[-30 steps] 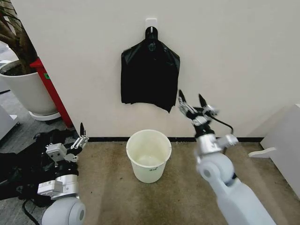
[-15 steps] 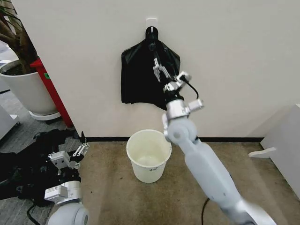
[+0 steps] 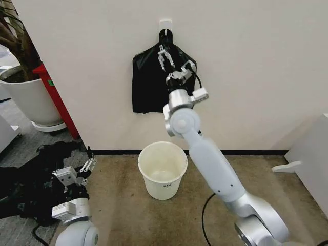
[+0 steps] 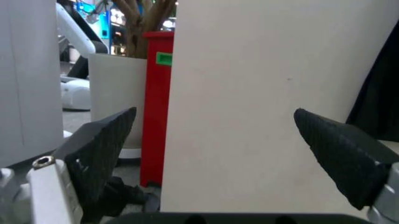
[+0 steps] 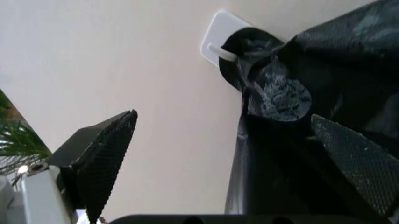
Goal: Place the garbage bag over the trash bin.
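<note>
The right gripper (image 3: 167, 57) is raised against the wall with its jaws spread, up at the bundle (image 3: 154, 82) of black bags that hangs from a white hook (image 3: 165, 23), holding nothing. Directly below, the bin (image 3: 162, 169) stands upright on the carpet by the wall. The left gripper (image 3: 87, 159) waits low beside a black heap (image 3: 25, 184), fingers apart.

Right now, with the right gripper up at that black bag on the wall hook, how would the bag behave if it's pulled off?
Probably floppy: the garbage bag hangs limp and creased from the hook. Likely light, since that small hook carries it. Its glossy film may slip between the open fingers of the right gripper.
</note>
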### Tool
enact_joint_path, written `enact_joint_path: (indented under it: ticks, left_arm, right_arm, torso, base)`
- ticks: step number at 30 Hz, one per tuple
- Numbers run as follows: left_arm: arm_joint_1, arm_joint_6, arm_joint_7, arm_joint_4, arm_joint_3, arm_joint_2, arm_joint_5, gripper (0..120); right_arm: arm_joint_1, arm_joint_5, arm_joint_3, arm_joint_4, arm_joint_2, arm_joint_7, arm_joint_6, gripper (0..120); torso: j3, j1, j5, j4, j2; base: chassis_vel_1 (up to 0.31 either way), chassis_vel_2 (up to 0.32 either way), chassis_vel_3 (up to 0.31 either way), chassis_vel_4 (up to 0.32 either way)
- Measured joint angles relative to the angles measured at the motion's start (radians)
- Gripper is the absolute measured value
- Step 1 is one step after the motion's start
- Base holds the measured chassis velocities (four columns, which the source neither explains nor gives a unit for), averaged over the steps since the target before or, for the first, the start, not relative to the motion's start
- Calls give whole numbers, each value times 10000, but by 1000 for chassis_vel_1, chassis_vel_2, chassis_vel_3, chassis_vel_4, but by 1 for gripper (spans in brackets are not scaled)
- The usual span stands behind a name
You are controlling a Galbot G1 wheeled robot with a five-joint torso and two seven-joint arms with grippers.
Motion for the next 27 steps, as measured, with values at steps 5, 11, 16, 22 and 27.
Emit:
enact_joint_path:
  ticks: [5,11,16,22,27]
  left_arm:
    - [-4,5,-163,-99,-36,42,23,100]
    - [9,4,-223,17,-11,42,49,100]
    - [-10,-1,-261,43,-9,61,58,100]
    - [-21,-7,-327,-105,2,77,57,100]
    - [-17,-13,-337,-107,0,79,80,100]
  right_arm:
    - [242,-76,-38,-544,218,-339,-26,100]
    - [325,-173,25,-843,334,-544,-12,100]
    - [332,-271,42,-984,335,-651,-7,100]
    - [300,-326,155,-1175,325,-746,-8,100]
    - [417,-358,332,-1556,340,-862,-7,94]
  torso:
    - [0,0,2,1,2]
    - [0,-1,3,0,3]
    - [0,-1,3,0,3]
    - [0,-1,4,0,3]
    - [-1,-1,3,0,3]
  base:
    - [0,0,0,0]
    - [0,0,0,0]
    - [0,0,0,0]
    - [0,0,0,0]
    - [0,0,0,0]
